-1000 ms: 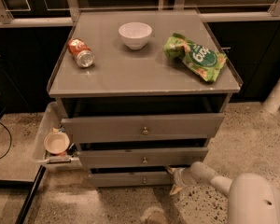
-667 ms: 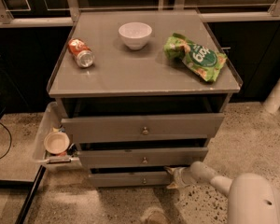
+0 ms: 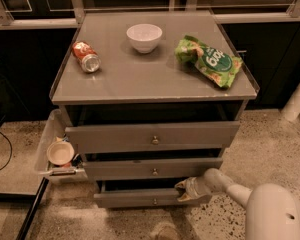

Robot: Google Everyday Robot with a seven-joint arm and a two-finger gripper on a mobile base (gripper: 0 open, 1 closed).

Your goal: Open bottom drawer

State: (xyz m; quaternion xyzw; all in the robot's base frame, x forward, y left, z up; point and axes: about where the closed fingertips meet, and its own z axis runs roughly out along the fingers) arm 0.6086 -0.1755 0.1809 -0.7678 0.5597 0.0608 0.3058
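Observation:
A grey three-drawer cabinet stands in the middle of the camera view. The bottom drawer point(image 3: 135, 198) is the lowest, narrowest front with a small round knob point(image 3: 155, 201); it is pulled out a little, with a dark gap above it. My gripper point(image 3: 184, 192) is at the drawer's right end, fingers point(image 3: 181, 185) against its top edge, on the end of my white arm point(image 3: 230, 189) coming from the lower right.
The middle drawer point(image 3: 152, 168) and top drawer point(image 3: 152, 136) stand slightly out. On the cabinet top are a red can point(image 3: 86, 56) on its side, a white bowl point(image 3: 144, 37) and a green chip bag point(image 3: 209, 60). A clear bin with a small bowl point(image 3: 60, 153) stands on the floor at left.
The gripper has shifted slightly left along the bottom drawer's right end, and the drawer front sits a little farther out.

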